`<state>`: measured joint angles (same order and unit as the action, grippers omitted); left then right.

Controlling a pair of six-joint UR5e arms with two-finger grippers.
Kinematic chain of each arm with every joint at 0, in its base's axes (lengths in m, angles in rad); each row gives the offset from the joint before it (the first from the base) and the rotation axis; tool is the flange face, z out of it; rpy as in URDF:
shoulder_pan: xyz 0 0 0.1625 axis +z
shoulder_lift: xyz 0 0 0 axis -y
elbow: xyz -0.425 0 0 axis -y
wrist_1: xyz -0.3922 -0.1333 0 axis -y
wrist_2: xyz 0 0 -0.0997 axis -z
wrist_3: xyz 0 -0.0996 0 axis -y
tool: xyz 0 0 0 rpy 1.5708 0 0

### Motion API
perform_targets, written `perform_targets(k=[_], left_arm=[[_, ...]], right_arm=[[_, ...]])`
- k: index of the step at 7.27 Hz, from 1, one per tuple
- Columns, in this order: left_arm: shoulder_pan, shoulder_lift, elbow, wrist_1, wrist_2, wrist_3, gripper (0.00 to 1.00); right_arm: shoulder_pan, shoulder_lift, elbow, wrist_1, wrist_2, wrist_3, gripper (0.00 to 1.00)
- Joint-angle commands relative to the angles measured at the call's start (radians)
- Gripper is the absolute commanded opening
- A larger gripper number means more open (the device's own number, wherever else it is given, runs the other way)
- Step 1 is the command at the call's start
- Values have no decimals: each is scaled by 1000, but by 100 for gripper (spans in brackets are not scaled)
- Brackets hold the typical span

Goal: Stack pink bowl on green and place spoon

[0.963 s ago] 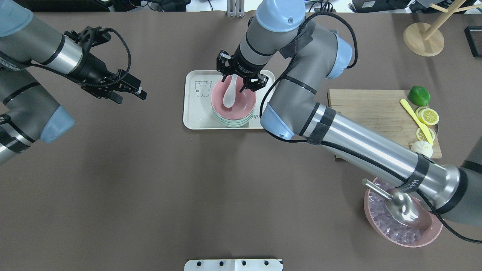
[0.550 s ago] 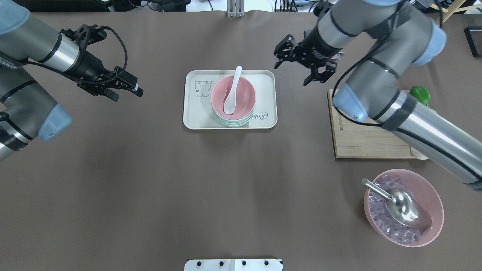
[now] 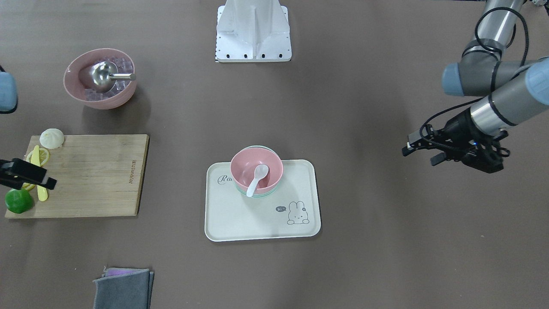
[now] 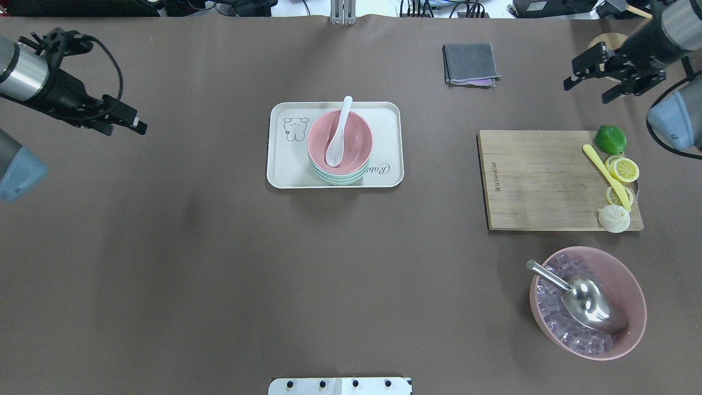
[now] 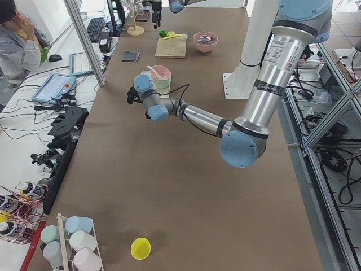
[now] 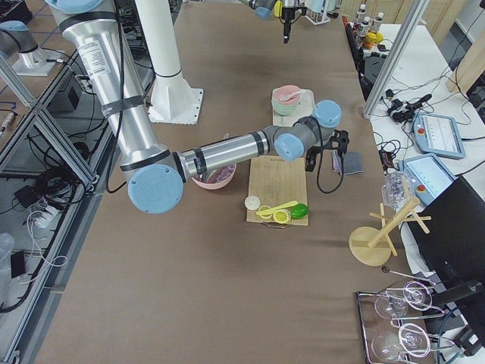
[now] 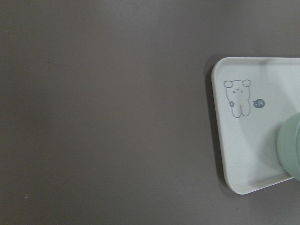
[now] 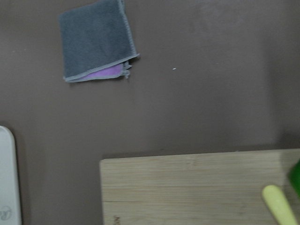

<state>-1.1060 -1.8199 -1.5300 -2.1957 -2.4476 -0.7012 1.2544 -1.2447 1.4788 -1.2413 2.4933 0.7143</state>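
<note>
As the pink bowl [image 4: 355, 137] was noted nested on the green bowl [image 4: 337, 180], spoon [image 4: 335, 148] inside, and left gripper [image 4: 127, 129] and right gripper [image 4: 586, 92] were held spread, empty, the task was judged finished, no further grasp being called for.

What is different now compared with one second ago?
The right tool left the spoon in the pink bowl and drew away to its far right. The left tool drew back further left. The spoon, the pink bowl on the green bowl and the tray stayed put.
</note>
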Motion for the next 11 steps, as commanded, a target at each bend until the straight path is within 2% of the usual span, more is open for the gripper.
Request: perform_targets(k=[1,3,4,5,6,7,9,11], left_arm=[[-77,109,-4,23,25,224,98],[-115,117,-12,77,28,227,98],[-147,163,-22,108,16,324,98],[-237,165,9,229,92,623,98],[-327,166,-8,392,126,832,98],[-371,140,-18,533,180,950,98],[-376,165,-55,565,206,950,98],[-377,200,-110,559,202,942,98]], right_arm=[[40,-19,-74,0,-13,-156,100],[45,-15,-98,0,-24,-173,100],[49,-10,-116,3,-58,-224,100],[94,-21,-117,-4,-32,-252,100],[94,-25,-130,-35,-53,-336,100],[167,-38,-126,-62,-44,-420,100],[184,-27,-114,-139,-106,-521,100],[201,-27,-115,-174,-97,-561,100]])
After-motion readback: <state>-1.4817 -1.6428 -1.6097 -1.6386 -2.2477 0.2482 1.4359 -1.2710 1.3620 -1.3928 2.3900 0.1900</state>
